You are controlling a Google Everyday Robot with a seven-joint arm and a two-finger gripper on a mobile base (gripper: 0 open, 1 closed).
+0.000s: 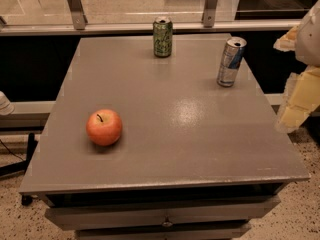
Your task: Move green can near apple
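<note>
The green can [162,36] stands upright near the far edge of the grey table [190,134], a little left of its middle. The red-orange apple [104,127] with a short dark stem sits on the front left part of the table. My gripper [296,96] is at the right edge of the view, beyond the table's right side. It is far from the can and the apple and touches neither.
A slim silver-and-blue can [231,61] stands upright at the far right of the table. A rail with metal posts [75,6] runs behind the table. Drawers [165,219] show under the table's front edge. The floor is speckled.
</note>
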